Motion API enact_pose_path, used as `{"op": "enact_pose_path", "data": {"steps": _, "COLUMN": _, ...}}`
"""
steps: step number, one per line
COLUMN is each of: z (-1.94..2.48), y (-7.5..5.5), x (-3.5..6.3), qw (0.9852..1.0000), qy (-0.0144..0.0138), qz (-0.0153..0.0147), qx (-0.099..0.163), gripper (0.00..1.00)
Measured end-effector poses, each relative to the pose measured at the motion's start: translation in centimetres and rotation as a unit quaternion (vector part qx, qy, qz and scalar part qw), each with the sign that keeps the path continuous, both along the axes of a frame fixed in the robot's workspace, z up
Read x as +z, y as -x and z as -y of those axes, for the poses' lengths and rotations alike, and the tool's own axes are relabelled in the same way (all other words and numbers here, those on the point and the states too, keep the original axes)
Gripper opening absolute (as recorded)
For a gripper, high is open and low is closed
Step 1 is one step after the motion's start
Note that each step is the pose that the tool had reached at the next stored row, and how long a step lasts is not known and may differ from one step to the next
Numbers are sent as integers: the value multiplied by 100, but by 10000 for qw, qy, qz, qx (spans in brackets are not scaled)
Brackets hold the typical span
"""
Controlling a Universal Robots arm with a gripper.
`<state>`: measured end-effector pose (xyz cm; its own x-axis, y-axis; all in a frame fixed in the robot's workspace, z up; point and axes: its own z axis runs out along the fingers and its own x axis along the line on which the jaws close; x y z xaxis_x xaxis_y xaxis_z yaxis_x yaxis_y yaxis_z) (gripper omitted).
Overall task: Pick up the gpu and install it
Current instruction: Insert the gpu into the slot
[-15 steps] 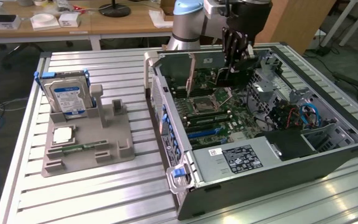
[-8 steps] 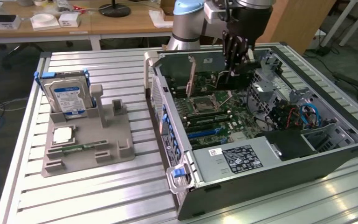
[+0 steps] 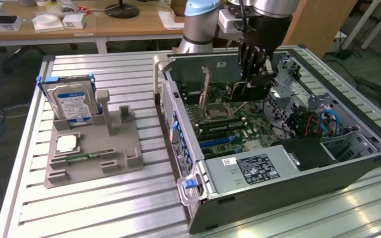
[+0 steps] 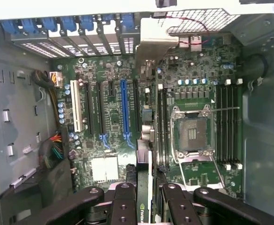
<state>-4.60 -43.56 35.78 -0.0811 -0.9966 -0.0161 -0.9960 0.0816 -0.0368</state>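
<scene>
Gripper (image 3: 251, 69) is down inside the open computer case (image 3: 277, 183), fingers clamped on the gpu (image 3: 257, 81). In the wrist view the black ribbed fingers (image 4: 125, 201) pinch the card from both flat faces and the gpu (image 4: 145, 161) shows edge-on: a thin dark board with a logo strip near the grip and a bent silver metal bracket at its far end, close to the row of blue-clipped slot covers. The card hangs over the motherboard (image 4: 108, 117), roughly in line with the long slots and just beside the blue slot (image 4: 123, 110); can't tell if its edge touches any slot yet. Handling, as a guess: light, stiff and flat, but fragile, with bare components and contacts on the faces and lower edge, so the grip belongs on the upper edge around mid-length, which looks like where it is held. The smooth board could slip or tilt if squeezed off-centre. The motherboard is green and busy, with black and white plastic slots and a square metal-framed socket (image 4: 193, 133). The case is grey sheet metal, lying on a ribbed aluminium table (image 3: 111, 208). On the exterior view's left, well apart, a grey plastic holder (image 3: 121, 163) carries a blue-labelled silver hard drive (image 3: 73, 101) standing upright.
</scene>
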Motion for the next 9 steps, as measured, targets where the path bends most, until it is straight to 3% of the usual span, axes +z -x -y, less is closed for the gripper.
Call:
{"op": "enact_pose_path", "data": {"steps": 4, "z": 39, "y": 1, "x": -35, "qw": 10000, "qy": -1, "qz": 0, "qx": 0, "gripper": 26}}
{"op": "enact_pose_path", "data": {"steps": 9, "z": 48, "y": 24, "x": -115, "qw": 10000, "qy": 0, "qz": 0, "qx": 0, "gripper": 26}}
